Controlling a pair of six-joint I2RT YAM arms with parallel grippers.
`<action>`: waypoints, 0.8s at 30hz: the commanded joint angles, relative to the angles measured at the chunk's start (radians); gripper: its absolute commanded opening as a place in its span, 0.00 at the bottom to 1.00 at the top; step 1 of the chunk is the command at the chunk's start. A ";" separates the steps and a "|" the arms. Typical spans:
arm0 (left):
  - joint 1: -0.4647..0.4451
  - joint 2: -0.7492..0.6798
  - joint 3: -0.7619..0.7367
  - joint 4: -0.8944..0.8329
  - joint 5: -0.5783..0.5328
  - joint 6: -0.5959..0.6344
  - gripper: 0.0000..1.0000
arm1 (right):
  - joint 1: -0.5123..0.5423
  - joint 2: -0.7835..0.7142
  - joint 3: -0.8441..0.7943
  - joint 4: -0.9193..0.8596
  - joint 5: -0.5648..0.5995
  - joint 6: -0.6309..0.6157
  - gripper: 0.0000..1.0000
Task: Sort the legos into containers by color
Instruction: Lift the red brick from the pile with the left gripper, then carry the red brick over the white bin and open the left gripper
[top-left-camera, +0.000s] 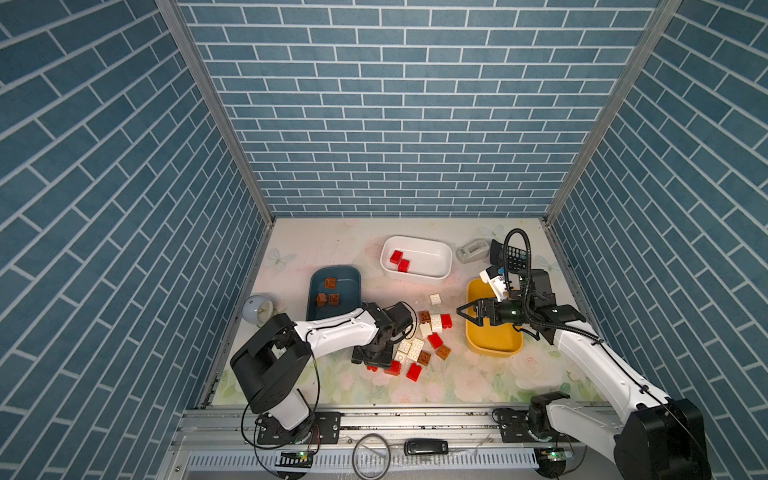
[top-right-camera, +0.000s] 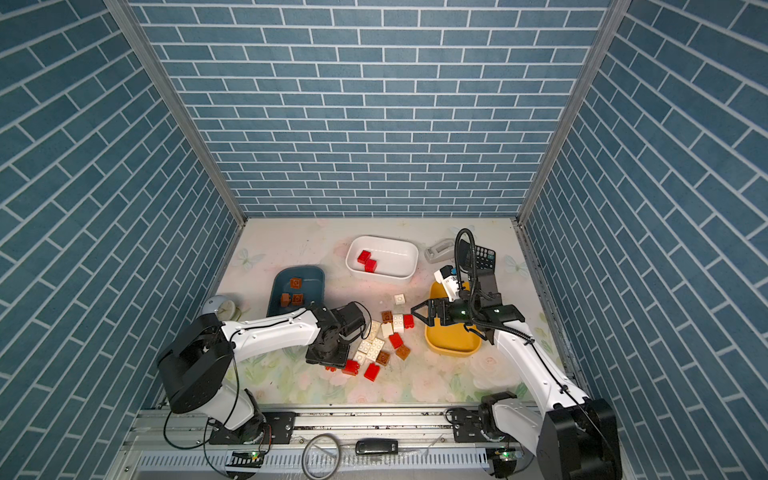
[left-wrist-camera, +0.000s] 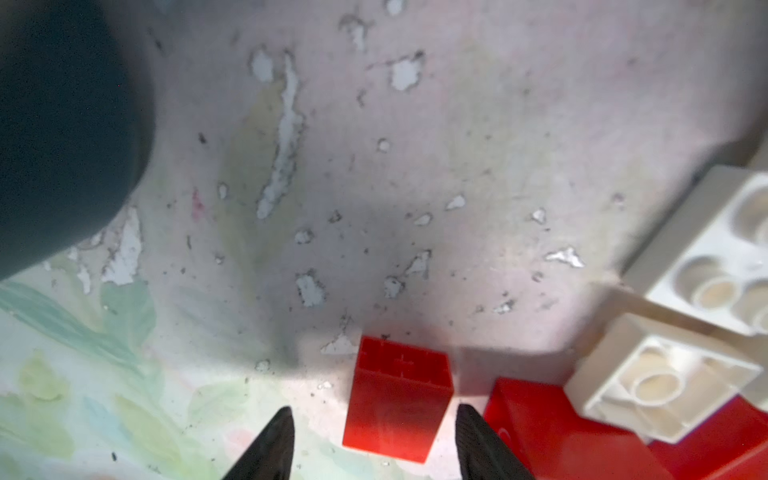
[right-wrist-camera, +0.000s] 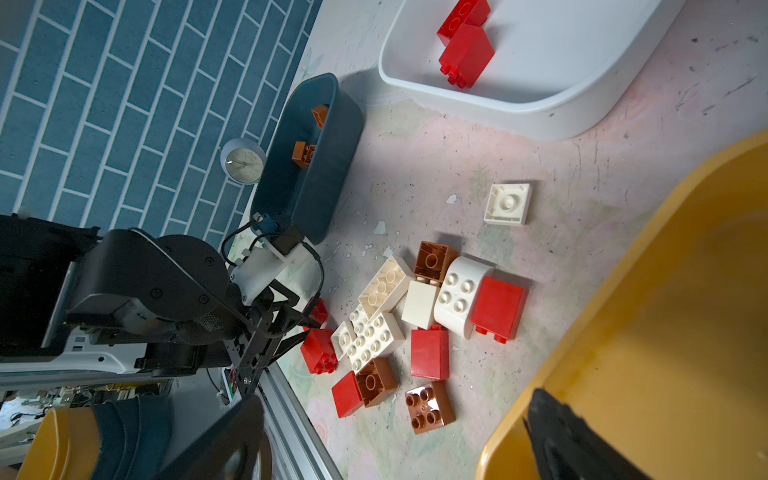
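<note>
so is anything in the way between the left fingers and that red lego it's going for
Nothing visible. In the left wrist view the red lego sits in the gap between the left fingers. A second red lego lies close outside one finger and might get nudged.

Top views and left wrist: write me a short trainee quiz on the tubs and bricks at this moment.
1. True or false: the white tub holds two red bricks.
2. The teal tub holds bricks of which colour? A red, B brown, C white.
3. Fill in: in the left wrist view, the left fingers flank a ___ brick.
Key: 1 true; 2 B; 3 red.
</note>
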 joint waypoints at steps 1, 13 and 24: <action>0.003 0.038 0.011 -0.006 -0.012 0.100 0.56 | -0.002 -0.020 0.002 -0.023 -0.011 -0.029 0.99; 0.037 -0.008 -0.003 0.028 0.063 0.108 0.30 | -0.002 -0.032 0.014 -0.060 0.008 -0.047 0.99; 0.167 0.021 0.326 -0.096 0.059 0.214 0.32 | -0.002 -0.006 0.049 -0.048 0.022 -0.055 0.99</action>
